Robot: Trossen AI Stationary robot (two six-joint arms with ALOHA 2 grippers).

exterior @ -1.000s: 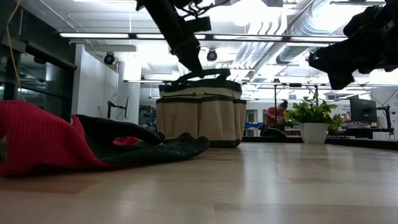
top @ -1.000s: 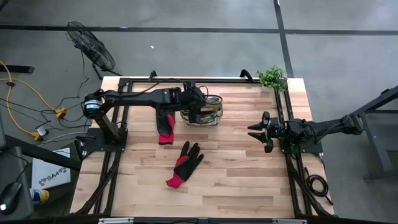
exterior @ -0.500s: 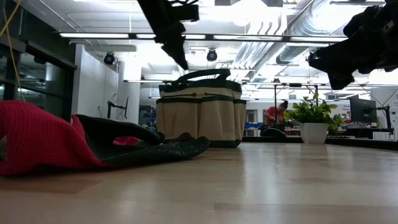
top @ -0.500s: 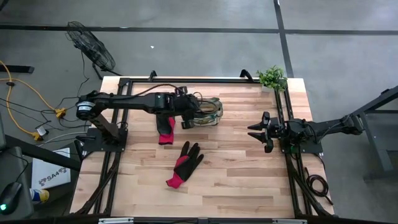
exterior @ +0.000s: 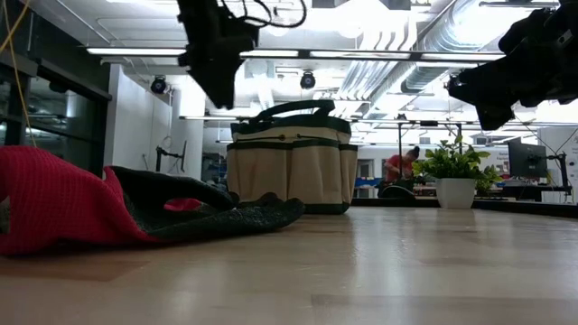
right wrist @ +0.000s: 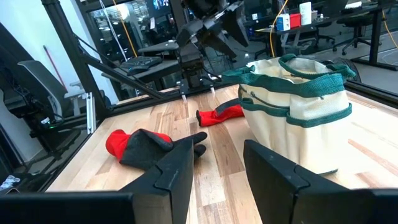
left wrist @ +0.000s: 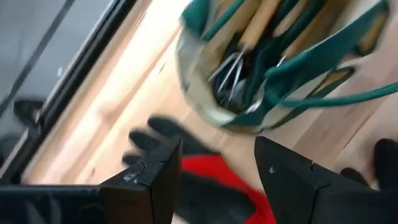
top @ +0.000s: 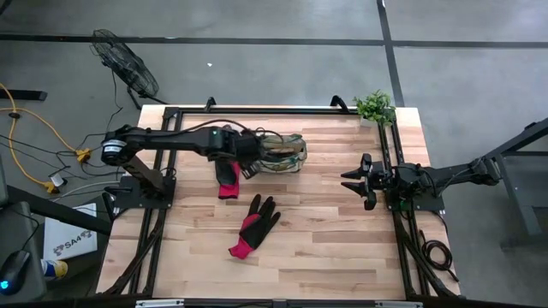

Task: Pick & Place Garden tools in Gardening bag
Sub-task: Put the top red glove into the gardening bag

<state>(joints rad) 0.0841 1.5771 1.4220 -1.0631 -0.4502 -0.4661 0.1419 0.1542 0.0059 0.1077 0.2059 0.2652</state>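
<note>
The olive-tan gardening bag (top: 284, 153) stands upright on its base at the far middle of the table, with wooden-handled and metal garden tools (left wrist: 245, 68) standing inside it. One black-and-red glove (top: 228, 178) lies flat just left of the bag. A second glove (top: 254, 225) lies nearer the front edge. My left gripper (top: 247, 164) hovers open above the table between the bag and the first glove (left wrist: 233, 199), with nothing between its fingers. My right gripper (top: 353, 180) waits open at the table's right side, held level.
A green potted plant (top: 375, 106) stands at the far right corner. Black frame rails (top: 163, 188) run along the left and right sides of the table. Bare wood lies between the bag and my right gripper and along the near edge.
My left gripper has drawn back from over the bag toward the table's left, now hanging beside the bag above the first glove. It has rolled about its own line and tipped while moving. Bag and gloves stay where they were.
</note>
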